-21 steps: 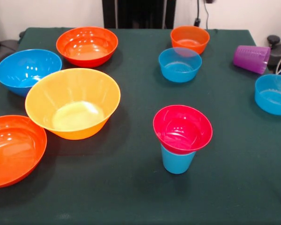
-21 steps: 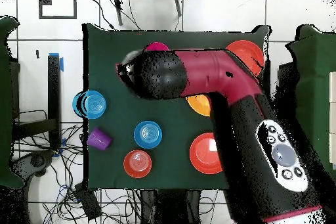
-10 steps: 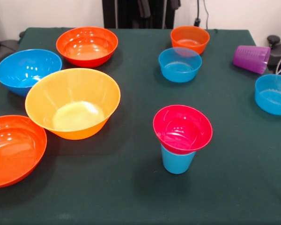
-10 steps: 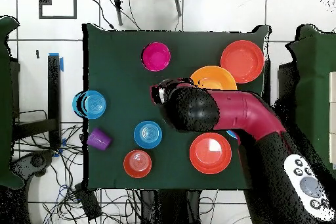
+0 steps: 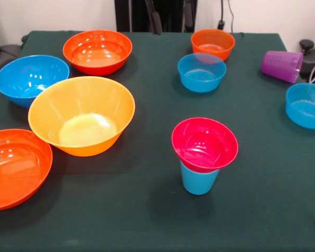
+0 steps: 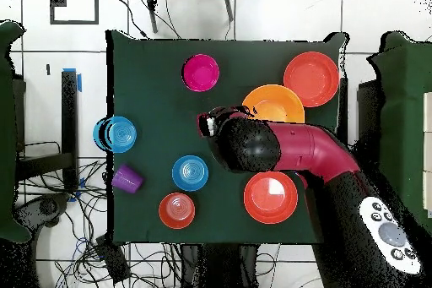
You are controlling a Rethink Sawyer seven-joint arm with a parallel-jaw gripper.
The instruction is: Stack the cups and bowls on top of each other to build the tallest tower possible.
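Observation:
A magenta-pink bowl [image 5: 205, 143] sits tilted on an upright light blue cup [image 5: 199, 179] at the table's middle; from overhead only the pink bowl [image 6: 201, 73] shows. The purple cup [image 5: 282, 65] lies on its side at the right. Loose bowls: large yellow-orange [image 5: 81, 115], large blue [image 5: 30, 79], two large red-orange [image 5: 97, 51] [image 5: 13, 168], small orange [image 5: 212, 43], two small blue [image 5: 201, 72] [image 5: 307, 105]. My gripper [image 5: 171, 17] shows only as two dark tips at the top edge, apart and holding nothing. Overhead, the arm [image 6: 249, 143] covers it.
In the overhead view the arm hides the large blue bowl and part of the yellow-orange bowl [image 6: 274, 100]. Cables [image 6: 101, 251] lie on the floor past the table's left and bottom edges. The green table [image 5: 262, 210] ends close behind the small orange bowl.
The arm has drawn back from over the pink bowl toward its base, uncovering that bowl from above. Its tips now show at the front view's top edge. No cup or bowl moved.

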